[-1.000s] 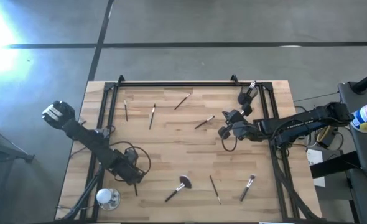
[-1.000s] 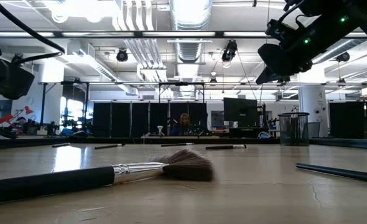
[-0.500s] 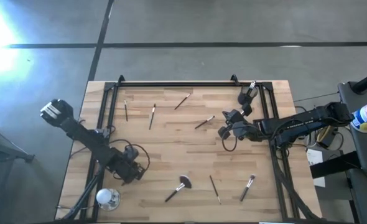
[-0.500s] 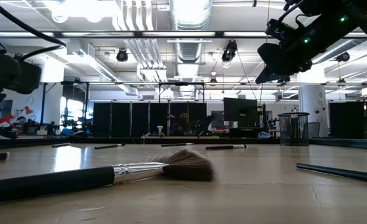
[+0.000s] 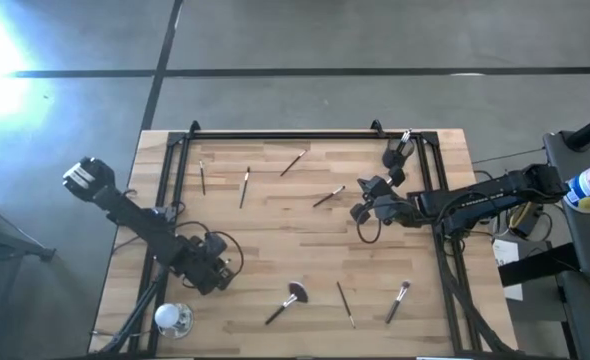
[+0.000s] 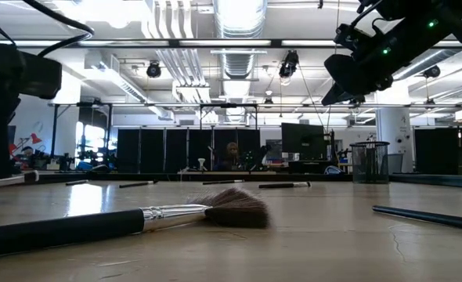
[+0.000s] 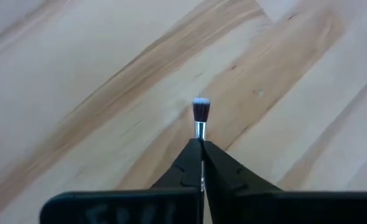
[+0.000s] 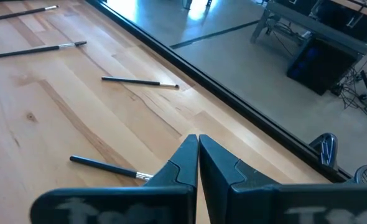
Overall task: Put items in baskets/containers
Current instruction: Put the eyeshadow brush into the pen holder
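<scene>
In the high view, the left gripper (image 5: 207, 270) sits near the table's (image 5: 275, 230) near-left corner, with a glass object (image 5: 172, 318) just beside it. The right gripper (image 5: 360, 212) waits well apart, over the table's right half. The cup (image 5: 390, 158) seems to be the dark round shape beyond the right fingers; from here we can see brush ends poking out of it. Loose brushes lie scattered between the two grippers, among them a fan brush (image 5: 293, 295).

In the low view, the fan brush (image 6: 231, 210) fills the foreground. The cup (image 6: 369, 162) stands far off to the right, and brush ends show above its rim.

In the left wrist view, the left gripper (image 7: 200, 144) is clenched on a thin brush (image 7: 200, 112). Its bristle tip pokes out just ahead of the fingertips, over bare wood.

In the right wrist view, the right gripper (image 8: 198, 140) is pressed shut with nothing between the fingers. One brush (image 8: 106, 167) lies just beside them and more lie farther ahead.

We judge the step to be the pickup: the brush is pinched but not yet carried. The next move calls for a lift and a long carry across to the cup, then a tip-down drop. The thin handle could swivel in the grip on the way.
</scene>
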Action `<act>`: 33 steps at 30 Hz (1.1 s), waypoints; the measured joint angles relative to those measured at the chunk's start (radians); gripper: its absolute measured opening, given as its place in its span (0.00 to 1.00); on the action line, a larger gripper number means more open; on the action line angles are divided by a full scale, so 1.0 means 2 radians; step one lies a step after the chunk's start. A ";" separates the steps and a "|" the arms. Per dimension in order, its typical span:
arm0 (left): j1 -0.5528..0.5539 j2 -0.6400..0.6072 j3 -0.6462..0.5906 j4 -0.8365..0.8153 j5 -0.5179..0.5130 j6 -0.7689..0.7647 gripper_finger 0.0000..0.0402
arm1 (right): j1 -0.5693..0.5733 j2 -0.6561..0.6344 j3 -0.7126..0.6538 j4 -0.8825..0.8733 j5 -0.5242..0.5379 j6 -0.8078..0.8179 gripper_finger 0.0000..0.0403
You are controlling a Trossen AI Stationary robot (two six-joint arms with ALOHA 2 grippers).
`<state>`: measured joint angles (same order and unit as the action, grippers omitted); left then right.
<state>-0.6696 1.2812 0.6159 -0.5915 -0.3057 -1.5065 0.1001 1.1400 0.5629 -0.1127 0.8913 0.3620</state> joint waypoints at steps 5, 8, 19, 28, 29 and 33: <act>0.017 0.000 0.001 0.000 0.001 0.019 0.10 | 0.000 0.000 0.000 0.000 0.000 0.000 0.02; 0.028 0.000 0.001 0.000 0.002 0.030 0.18 | 0.000 0.000 0.000 0.000 0.000 -0.001 0.02; 0.067 0.000 -0.002 0.003 -0.010 0.094 0.31 | 0.000 0.000 0.000 0.000 0.000 -0.002 0.02; 0.089 0.000 -0.038 0.024 0.002 0.096 0.31 | 0.000 0.000 0.000 0.000 0.000 -0.002 0.02; 0.088 0.000 -0.041 0.038 0.007 0.098 0.31 | 0.000 0.000 0.000 0.000 0.000 -0.002 0.02; 0.088 0.000 -0.042 0.065 0.018 0.110 0.30 | 0.000 0.000 0.000 0.000 0.000 -0.004 0.02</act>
<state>-0.4927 1.2812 0.5316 -0.4610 -0.2695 -1.2861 0.1001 1.1400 0.5629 -0.1127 0.8917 0.3542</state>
